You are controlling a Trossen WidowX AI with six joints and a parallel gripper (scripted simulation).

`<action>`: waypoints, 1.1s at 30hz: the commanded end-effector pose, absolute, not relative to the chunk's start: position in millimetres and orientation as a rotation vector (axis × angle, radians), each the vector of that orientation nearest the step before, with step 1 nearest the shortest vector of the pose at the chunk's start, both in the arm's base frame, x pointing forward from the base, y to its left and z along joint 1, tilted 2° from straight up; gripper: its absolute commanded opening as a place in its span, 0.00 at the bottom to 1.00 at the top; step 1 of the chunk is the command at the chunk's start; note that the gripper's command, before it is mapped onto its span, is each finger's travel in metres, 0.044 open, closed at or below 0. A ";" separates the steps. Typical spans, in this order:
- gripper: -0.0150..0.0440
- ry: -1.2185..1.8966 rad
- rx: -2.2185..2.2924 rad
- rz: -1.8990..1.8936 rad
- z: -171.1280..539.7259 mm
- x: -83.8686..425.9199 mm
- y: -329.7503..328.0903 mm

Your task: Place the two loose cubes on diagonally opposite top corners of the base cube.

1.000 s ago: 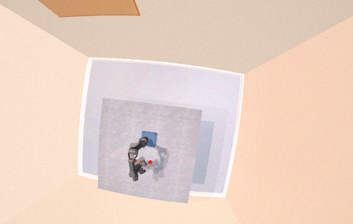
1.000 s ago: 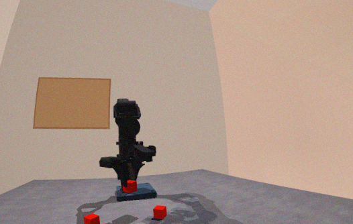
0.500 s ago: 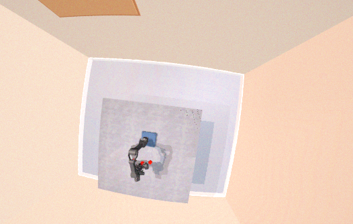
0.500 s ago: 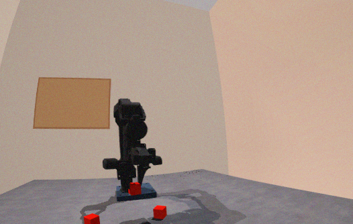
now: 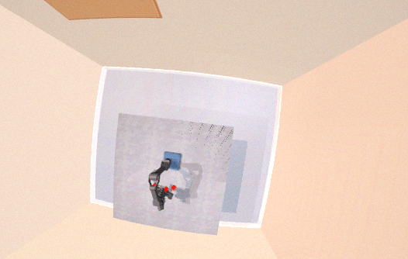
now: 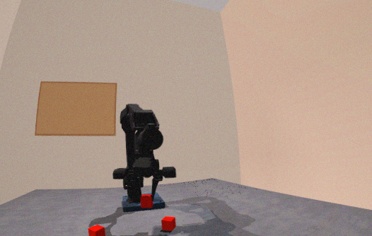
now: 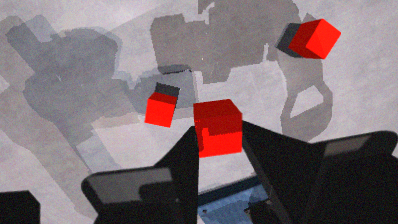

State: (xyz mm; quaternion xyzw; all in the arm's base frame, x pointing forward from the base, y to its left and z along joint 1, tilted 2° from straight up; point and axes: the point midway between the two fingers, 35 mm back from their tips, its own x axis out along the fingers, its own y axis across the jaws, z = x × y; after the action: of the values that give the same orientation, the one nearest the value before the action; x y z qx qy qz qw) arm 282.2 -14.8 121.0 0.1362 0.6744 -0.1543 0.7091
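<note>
Gripper [image 7: 218, 150] closed partway on a red cube [image 7: 218, 127], pinching it between two dark fingers, one on each side of the cube. Held cube lifted off the grey table [image 7: 60, 150], seen in the wrist view at the centre, slightly toward 6 o'clock. In the exterior view the same held cube [image 6: 146, 201] hangs under the black arm [image 6: 140, 141], in front of the blue mounting plate [image 6: 158, 203] of the arm.

Two more red cubes resting on the table, apart from the gripper. In the wrist view: one smaller-looking cube [image 7: 161, 110] at about 9 o'clock from the held cube, near it but not touching; another cube [image 7: 314, 38] at about 2 o'clock, well apart, close to the upper right corner. In the exterior view: one cube [image 6: 167, 223] at about 5 o'clock from the held one, the other cube [image 6: 96, 230] at about 7 o'clock, at the bottom edge. Cannot tell from the pictures which of them is the fixed base cube.

Table top grey and mottled, covered with broad dark shadows of the arm. In the top view the table [image 5: 137, 202] sits on a pale square floor [image 5: 191, 93]. Walls in beige and peach tones; on the back wall a flat orange-brown panel [image 6: 76, 108], at about 10 o'clock from the arm in the exterior view.
</note>
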 end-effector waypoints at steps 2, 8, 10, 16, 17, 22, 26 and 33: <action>0.43 1.463 0.432 -0.463 119.9 286.8 -9.1; 0.43 1.426 0.581 -0.603 116.9 289.6 -3.4; 0.43 1.411 0.631 -0.649 115.8 290.5 -1.4; 0.43 1.360 0.779 -0.788 112.7 293.2 4.5; 0.43 1.351 0.804 -0.811 112.2 293.6 5.5; 0.43 1.299 0.926 -0.925 109.6 295.6 10.5; 0.43 1.253 1.023 -1.015 107.4 297.1 14.6; 0.43 1.161 1.190 -1.172 103.6 299.6 21.9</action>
State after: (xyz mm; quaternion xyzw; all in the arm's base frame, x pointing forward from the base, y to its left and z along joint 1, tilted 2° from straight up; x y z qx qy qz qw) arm 296.3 17.8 103.6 0.4694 0.5118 -0.4672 0.5471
